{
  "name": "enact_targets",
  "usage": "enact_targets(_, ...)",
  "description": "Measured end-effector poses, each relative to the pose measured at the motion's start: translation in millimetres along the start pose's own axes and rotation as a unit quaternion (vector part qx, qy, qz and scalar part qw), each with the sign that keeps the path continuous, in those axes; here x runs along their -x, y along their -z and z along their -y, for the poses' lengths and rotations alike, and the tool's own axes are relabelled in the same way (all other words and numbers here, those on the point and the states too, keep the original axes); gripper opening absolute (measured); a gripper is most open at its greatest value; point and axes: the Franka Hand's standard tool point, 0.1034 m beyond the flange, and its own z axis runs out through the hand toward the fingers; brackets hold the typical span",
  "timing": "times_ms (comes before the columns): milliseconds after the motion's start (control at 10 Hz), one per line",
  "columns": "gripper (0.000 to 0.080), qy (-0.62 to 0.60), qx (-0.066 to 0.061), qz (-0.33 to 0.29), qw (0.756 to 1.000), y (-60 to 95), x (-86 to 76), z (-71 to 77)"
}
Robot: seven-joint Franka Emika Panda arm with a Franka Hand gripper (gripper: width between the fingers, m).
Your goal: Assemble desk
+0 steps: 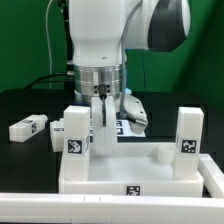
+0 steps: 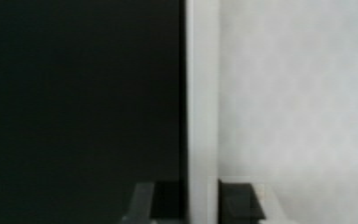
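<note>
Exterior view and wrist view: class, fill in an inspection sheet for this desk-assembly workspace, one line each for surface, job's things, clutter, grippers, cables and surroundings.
Surface: black table, with a white rail along the near edge.
Job's things: desk top lying on the table; upright leg at its end on the exterior view's left; second upright leg at the other end; loose leg lying on the table at the exterior view's left.
Clutter: tagged white piece behind the arm, partly hidden; what it is cannot be told.
Grippers: gripper shut, apparently on the desk top's thin rim.
Cables: grey one down the arm to the gripper, black ones behind the arm.
Surroundings: green backdrop.
</note>
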Motion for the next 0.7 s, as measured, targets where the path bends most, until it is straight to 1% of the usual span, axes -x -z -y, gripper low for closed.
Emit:
enact_targets(100,0.0076,0.009,-0.001,-0.001,1.0,1.3,-3.6,0.8)
enact_targets(400,0.0076,0.035,-0.001,-0.002,0.999,0.6,-2.9,0.7)
enact_targets(600,0.0076,0.121,0.0,-0.002,0.993,0.7,-4.0,0.5)
enact_targets(700,0.0076,0.168,-0.002,-0.003,0.986,2.4,-8.6,1.6)
